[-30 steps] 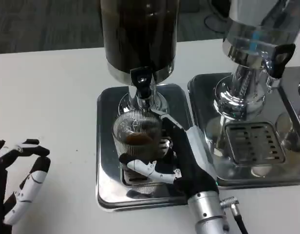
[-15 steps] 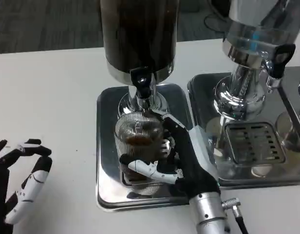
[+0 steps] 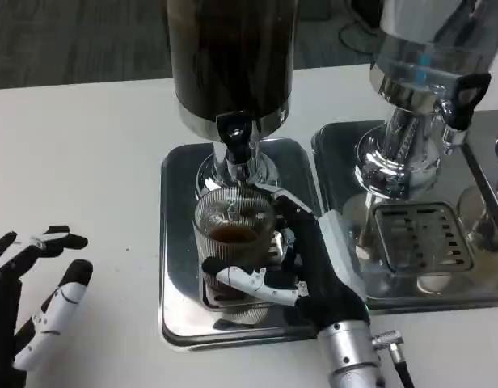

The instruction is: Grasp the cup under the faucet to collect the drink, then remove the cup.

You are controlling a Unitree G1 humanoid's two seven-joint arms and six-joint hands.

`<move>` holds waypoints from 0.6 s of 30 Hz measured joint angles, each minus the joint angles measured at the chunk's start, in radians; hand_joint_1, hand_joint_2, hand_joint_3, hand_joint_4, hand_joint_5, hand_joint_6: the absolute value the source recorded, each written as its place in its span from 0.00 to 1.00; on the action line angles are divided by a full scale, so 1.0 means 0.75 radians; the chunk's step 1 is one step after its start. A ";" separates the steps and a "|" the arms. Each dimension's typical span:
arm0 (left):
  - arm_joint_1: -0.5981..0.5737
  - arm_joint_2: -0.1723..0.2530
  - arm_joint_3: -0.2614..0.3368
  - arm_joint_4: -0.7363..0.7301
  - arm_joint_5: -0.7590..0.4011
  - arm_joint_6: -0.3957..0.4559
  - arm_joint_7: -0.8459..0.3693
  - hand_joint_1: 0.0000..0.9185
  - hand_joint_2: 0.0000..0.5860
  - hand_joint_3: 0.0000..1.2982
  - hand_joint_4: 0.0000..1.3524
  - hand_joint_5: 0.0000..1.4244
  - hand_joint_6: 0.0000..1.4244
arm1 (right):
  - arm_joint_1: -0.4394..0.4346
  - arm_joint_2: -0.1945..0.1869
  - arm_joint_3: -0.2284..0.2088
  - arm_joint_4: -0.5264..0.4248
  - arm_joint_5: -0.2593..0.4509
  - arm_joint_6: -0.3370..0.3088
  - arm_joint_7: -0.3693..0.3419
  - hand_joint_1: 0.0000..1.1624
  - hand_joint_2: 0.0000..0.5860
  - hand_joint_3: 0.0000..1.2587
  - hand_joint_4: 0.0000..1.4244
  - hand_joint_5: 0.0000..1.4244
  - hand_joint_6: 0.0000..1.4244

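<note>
A ribbed clear glass cup (image 3: 234,242) with a little brown drink in it stands upright on the steel drip tray (image 3: 178,242), right under the black-handled faucet (image 3: 235,139) of the dark drink dispenser (image 3: 230,61). My right hand (image 3: 301,267) grips the cup from its right side, fingers wrapped across its front and back. My left hand (image 3: 35,311) hovers over the table's lower left, far from the cup, fingers spread and holding nothing.
A second dispenser (image 3: 423,73) with its own black tap (image 3: 462,97) stands on another steel drip tray (image 3: 419,242) to the right, close beside my right forearm. Bare white table (image 3: 79,162) lies to the left of the trays.
The cup in my right hand has come a little toward me and now stands more upright. My left hand's fingers have spread slightly.
</note>
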 measured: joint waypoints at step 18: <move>-0.020 0.034 -0.045 0.001 0.007 0.065 -0.075 0.00 0.24 0.11 0.00 0.06 0.00 | 0.109 -0.036 -0.001 -0.165 -0.078 -0.026 -0.051 0.89 0.21 0.36 0.41 0.60 0.93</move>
